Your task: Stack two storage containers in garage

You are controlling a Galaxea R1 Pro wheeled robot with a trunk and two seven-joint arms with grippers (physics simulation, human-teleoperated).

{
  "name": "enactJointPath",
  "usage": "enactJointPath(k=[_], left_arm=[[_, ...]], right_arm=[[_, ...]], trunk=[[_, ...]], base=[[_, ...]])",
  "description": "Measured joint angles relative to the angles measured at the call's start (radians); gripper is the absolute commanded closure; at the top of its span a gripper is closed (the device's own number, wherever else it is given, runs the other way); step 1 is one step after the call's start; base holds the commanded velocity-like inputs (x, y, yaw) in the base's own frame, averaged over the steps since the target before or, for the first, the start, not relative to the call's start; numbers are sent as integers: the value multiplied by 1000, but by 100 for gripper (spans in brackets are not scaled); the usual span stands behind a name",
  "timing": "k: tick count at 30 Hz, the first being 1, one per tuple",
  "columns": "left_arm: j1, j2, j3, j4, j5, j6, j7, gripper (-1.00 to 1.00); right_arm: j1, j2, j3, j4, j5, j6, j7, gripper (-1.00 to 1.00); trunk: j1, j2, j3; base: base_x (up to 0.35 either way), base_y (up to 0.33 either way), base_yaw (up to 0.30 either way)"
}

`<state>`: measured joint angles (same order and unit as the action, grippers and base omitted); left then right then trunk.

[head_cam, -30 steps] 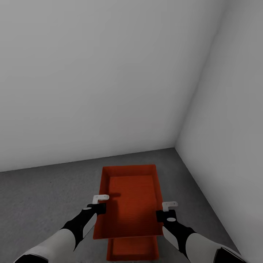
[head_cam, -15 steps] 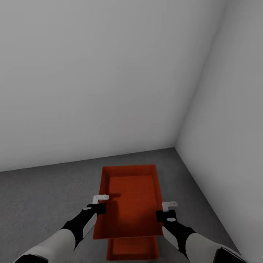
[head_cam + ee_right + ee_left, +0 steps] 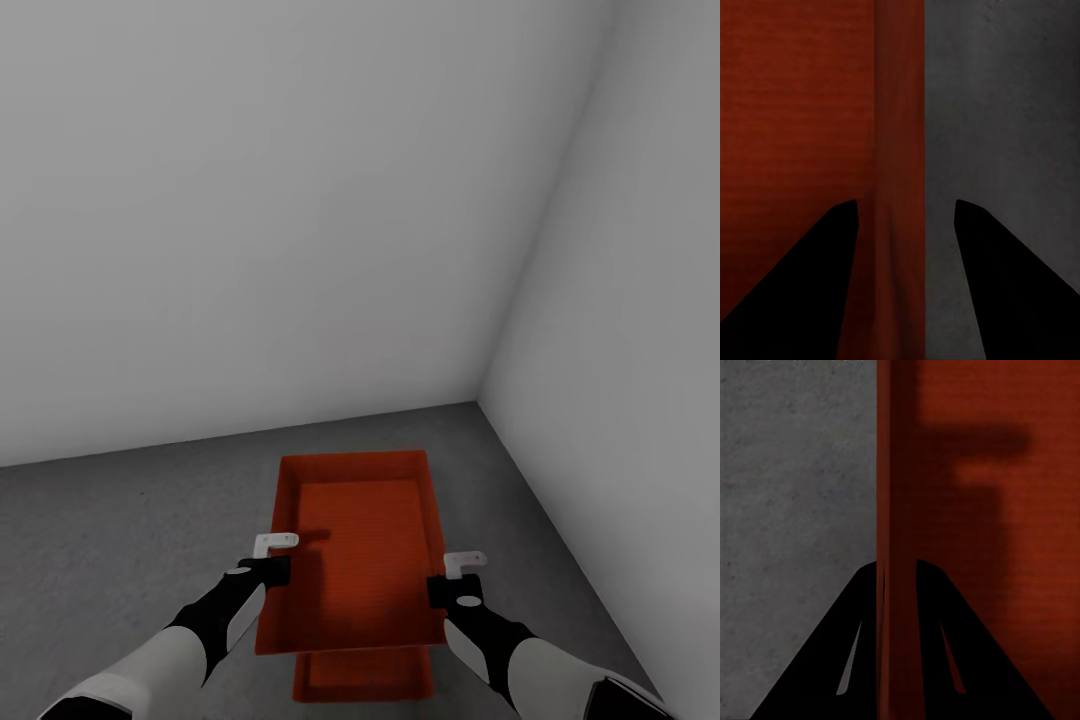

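In the head view, one orange-red storage container (image 3: 355, 545) sits over the second storage container (image 3: 365, 680), of which just the near end shows below it, on the dark grey garage floor (image 3: 120, 540). I cannot tell whether the upper one rests on the lower one. My left gripper (image 3: 268, 572) is at the upper bin's left wall. In the left wrist view this gripper (image 3: 898, 566) is shut on that thin wall (image 3: 896, 472). My right gripper (image 3: 442, 590) is at the right wall. In the right wrist view this gripper (image 3: 907, 202) straddles the wall (image 3: 900, 112), open with gaps on both sides.
Plain white-grey walls meet in a corner (image 3: 480, 400) just beyond the bins, and the right wall (image 3: 620, 400) runs close along the right side. Bare concrete floor stretches to the left.
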<state>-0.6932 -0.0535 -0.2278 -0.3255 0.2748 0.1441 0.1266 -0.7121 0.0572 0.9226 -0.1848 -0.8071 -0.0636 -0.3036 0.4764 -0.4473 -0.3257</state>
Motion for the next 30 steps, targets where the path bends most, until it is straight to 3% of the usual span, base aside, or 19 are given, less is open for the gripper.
enactJointPath(k=[11,22,30], left_arm=[[0,0,0,0,2,5,2,100],[0,-1,-1,-1,2,9,5,100],[0,-1,0,-1,1,3,3,100]], right_arm=[[0,0,-1,0,0,6,0,100],[0,0,-1,-1,0,9,1,100],[0,-1,0,-1,0,3,1,100]], trunk=[[0,0,0],[1,0,0],[0,0,0]], base=[[-29,0,0],[-279,0,0],[-54,0,0]])
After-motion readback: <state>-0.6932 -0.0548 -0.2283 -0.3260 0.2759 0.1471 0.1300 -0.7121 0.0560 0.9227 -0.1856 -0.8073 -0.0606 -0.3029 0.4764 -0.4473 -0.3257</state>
